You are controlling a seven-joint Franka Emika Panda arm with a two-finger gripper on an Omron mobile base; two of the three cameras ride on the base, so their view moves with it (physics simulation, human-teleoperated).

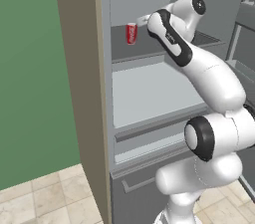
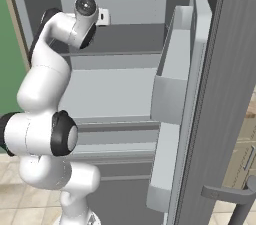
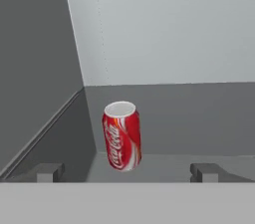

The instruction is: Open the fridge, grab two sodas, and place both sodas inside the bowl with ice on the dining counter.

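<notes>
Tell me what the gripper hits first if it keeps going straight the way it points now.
Most likely the red can: it stands upright on the fridge shelf, between and ahead of the open gripper fingertips. Behind it is the fridge's back wall. The gap to the can is unclear.
</notes>
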